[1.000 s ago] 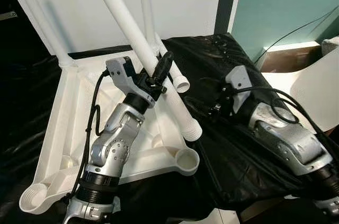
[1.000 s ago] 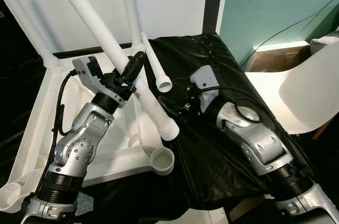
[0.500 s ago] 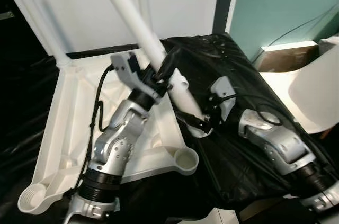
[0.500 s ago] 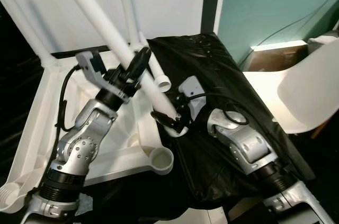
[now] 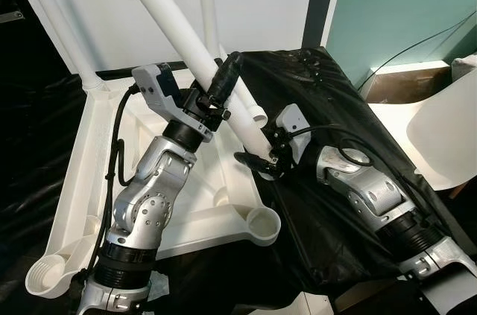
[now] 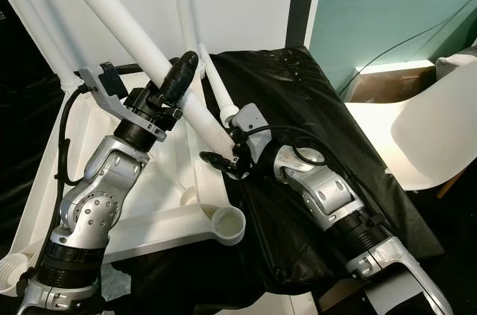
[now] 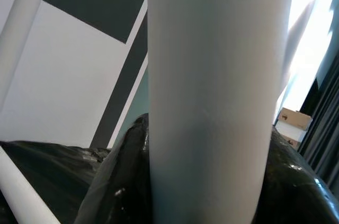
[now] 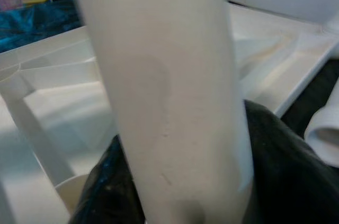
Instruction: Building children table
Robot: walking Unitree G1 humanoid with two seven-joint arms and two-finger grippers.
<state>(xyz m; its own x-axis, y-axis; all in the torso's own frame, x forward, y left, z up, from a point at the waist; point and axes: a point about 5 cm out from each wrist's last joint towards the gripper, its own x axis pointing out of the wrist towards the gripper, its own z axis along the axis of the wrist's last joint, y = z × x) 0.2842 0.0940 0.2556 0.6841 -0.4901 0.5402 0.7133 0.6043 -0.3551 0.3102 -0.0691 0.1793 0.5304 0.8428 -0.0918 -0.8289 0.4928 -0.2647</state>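
Observation:
A long white table leg (image 5: pixel 160 10) slants up from the upturned white table top (image 5: pixel 97 151). My left gripper (image 5: pixel 223 80) is shut on the leg at mid-length; in the left wrist view the tube (image 7: pixel 212 102) runs between the dark fingers. My right gripper (image 5: pixel 258 164) is shut on the leg's lower end, held above the table top's right edge. In the right wrist view the leg (image 8: pixel 164 102) stands close in front of the camera. An open corner socket (image 5: pixel 262 226) sits just below.
Two legs (image 5: pixel 205 2) stand fitted in the far corners. A loose leg (image 5: pixel 252 110) lies on the black cloth (image 5: pixel 335 114). Another socket (image 5: pixel 48 281) is at the near left corner. A white chair (image 5: pixel 447 140) and a cardboard box (image 5: pixel 399 80) stand to the right.
My right gripper came in from the black cloth to the left and closed on the leg's lower end. The left arm drew back a little with the leg still held.

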